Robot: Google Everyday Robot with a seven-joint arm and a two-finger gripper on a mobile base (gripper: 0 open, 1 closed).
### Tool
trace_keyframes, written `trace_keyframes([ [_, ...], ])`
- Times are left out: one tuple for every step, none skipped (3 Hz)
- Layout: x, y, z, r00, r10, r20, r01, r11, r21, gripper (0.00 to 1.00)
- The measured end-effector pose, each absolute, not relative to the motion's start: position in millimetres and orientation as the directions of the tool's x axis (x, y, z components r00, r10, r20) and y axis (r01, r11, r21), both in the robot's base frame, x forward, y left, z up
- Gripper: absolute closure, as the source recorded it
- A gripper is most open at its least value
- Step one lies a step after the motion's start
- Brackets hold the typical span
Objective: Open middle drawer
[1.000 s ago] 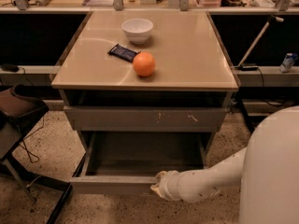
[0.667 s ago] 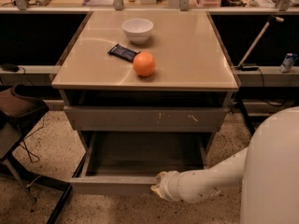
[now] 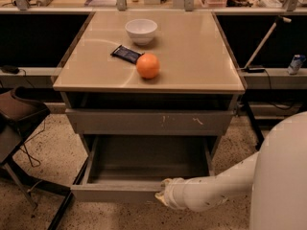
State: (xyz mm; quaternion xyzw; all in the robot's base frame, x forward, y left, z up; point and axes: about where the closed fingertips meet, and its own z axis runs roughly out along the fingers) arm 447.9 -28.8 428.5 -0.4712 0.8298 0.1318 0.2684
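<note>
The middle drawer [image 3: 115,193] is pulled out of the grey cabinet, and its plain grey front and empty grey box interior [image 3: 148,159] are in view. Above it sits the larger grey drawer front with white scratch marks [image 3: 148,122], closed. My gripper [image 3: 160,198] is just right of the middle of the open drawer's front, against its top edge, at the end of my white arm [image 3: 216,190], which reaches in from the lower right.
On the cabinet top [image 3: 201,56] lie an orange [image 3: 147,65], a white bowl [image 3: 141,30] and a dark snack packet [image 3: 125,54]. A dark chair [image 3: 19,114] stands at the left. A leaning stick [image 3: 261,44] and a can [image 3: 296,63] are at the right.
</note>
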Motion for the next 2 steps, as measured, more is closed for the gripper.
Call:
trace_keyframes([
  [435.7, -28.3, 425.7, -0.397, -0.719, -0.571, -0.865, 0.501, -0.03, 1.0],
  [436.3, -27.9, 429.9, -0.397, -0.719, -0.571, -0.865, 0.501, -0.03, 1.0],
])
